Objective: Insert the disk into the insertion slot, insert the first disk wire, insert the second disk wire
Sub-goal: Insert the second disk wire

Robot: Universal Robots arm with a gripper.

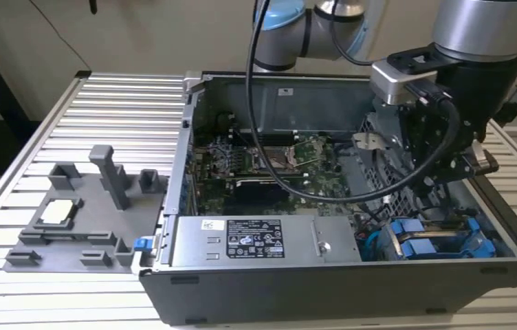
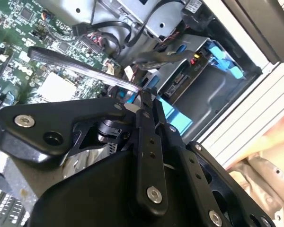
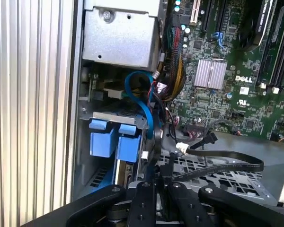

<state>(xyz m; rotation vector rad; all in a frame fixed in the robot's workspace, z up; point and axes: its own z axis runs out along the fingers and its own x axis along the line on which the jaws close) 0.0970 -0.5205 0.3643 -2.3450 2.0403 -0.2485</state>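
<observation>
While one tool (image 1: 465, 172) hovers, one insertion slot (image 1: 437, 240), two blue tabs (image 3: 111, 142)

The arm (image 1: 478, 41) reaches down from above, wrist bent; its black gripper (image 1: 456, 161) points downward, links drawn close together.

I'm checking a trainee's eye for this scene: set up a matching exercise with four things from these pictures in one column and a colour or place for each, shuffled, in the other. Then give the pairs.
Things:
1. power-supply box
2. grey fixture plate
3. gripper
4. drive carrier tabs

Descriptions:
A. bright blue, in the case corner at the exterior view's right
B. black, over the perforated metal cage beside a flat black cable
C. silver with a printed label, along the case's near wall
D. on the slatted table, outside the case, at the exterior view's left

Pairs: 1-C, 2-D, 3-B, 4-A
</observation>
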